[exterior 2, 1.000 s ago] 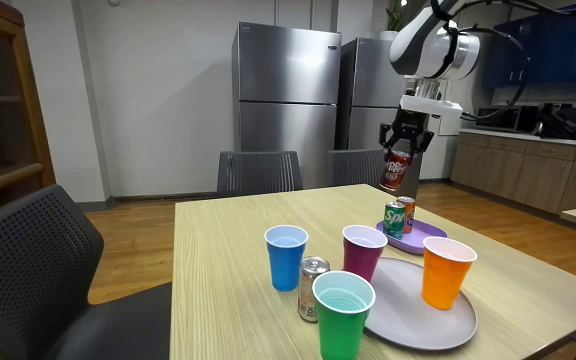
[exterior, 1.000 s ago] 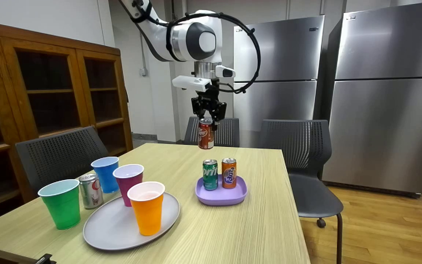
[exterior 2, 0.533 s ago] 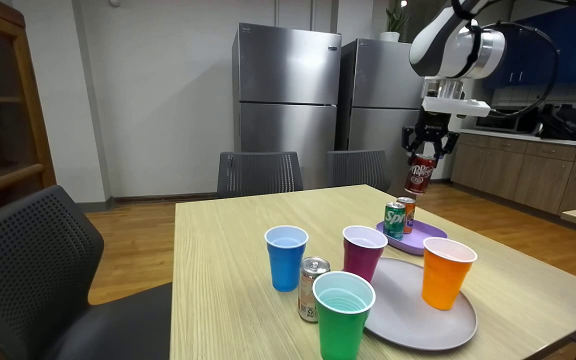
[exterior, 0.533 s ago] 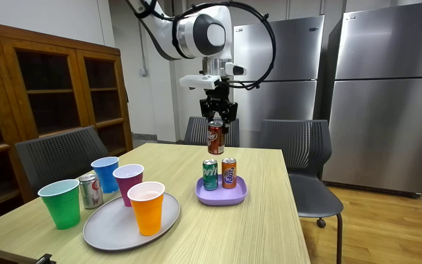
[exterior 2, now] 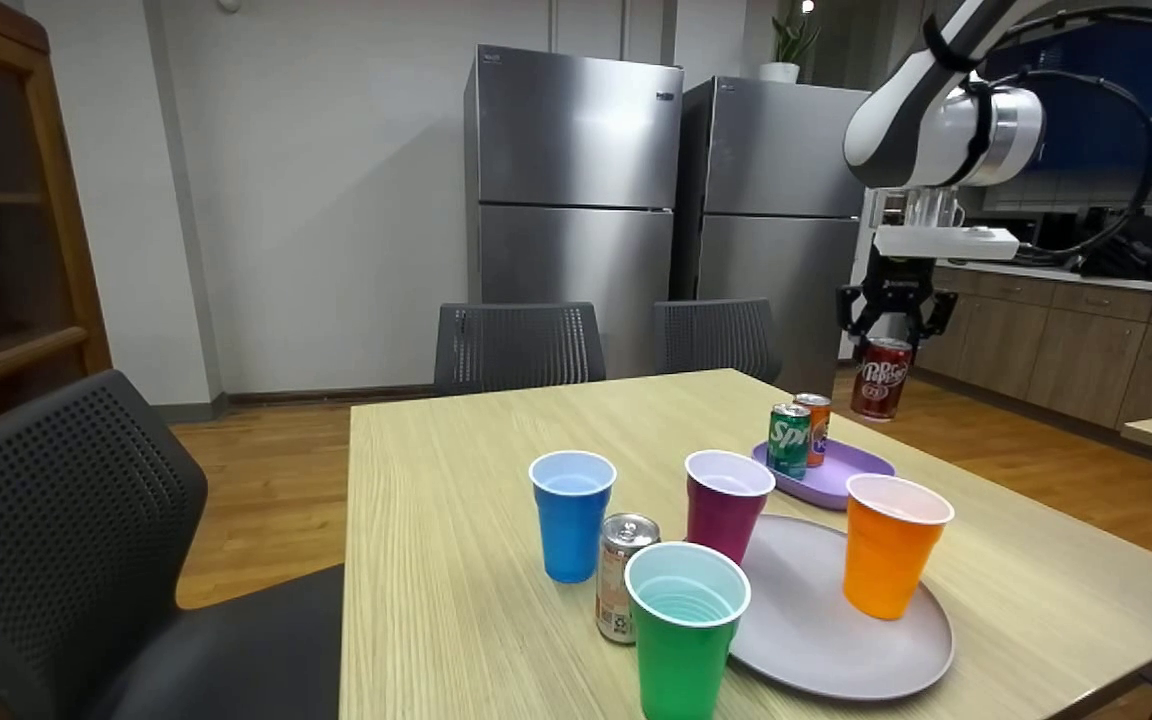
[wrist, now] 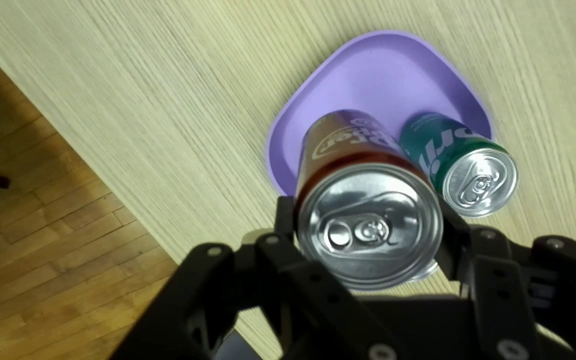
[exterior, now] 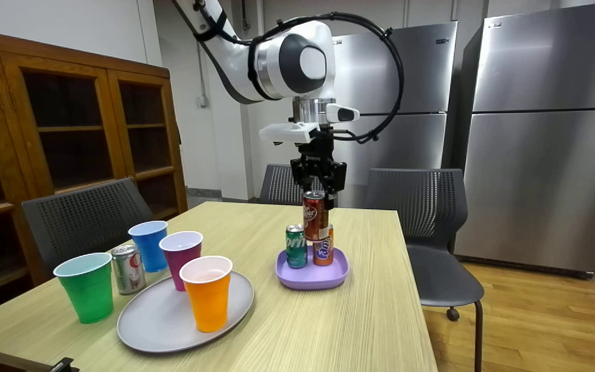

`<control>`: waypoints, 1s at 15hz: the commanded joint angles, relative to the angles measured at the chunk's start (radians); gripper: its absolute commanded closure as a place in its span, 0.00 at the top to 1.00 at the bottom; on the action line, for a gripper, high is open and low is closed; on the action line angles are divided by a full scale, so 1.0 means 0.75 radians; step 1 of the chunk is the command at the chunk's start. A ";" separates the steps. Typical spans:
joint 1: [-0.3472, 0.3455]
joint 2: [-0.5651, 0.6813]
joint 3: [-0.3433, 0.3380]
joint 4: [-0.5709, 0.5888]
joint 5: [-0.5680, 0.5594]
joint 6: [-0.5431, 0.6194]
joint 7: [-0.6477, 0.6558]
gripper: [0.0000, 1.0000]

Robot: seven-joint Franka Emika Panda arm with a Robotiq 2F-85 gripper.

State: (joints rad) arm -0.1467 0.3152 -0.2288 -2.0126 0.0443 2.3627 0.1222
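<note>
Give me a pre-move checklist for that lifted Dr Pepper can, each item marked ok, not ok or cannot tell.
1. Dr Pepper can gripped: ok, the fingers hold it from both sides.
2. Sprite can and Fanta can upright on the purple tray: ok.
3. Dr Pepper can apart from both standing cans: ok, an exterior view shows a gap.
4. Bare room on the purple tray: ok, the wrist view shows some.
5. Fanta can seen by the wrist camera: not ok, the Dr Pepper can blocks most or all of it.
6. Dr Pepper can level: cannot tell, it seems to lean slightly in an exterior view.
</note>
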 commanded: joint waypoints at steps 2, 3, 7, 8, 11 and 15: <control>0.003 0.001 -0.010 -0.077 -0.056 0.142 0.113 0.39; 0.004 0.015 -0.013 -0.085 -0.057 0.170 0.127 0.39; 0.004 0.073 -0.014 -0.091 -0.041 0.227 0.156 0.39; 0.004 0.088 -0.016 -0.087 -0.038 0.238 0.162 0.39; -0.001 0.135 -0.012 -0.070 -0.016 0.277 0.179 0.39; -0.002 0.186 -0.007 -0.043 -0.001 0.314 0.189 0.39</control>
State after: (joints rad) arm -0.1467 0.4353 -0.2362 -2.0722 0.0345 2.5824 0.2392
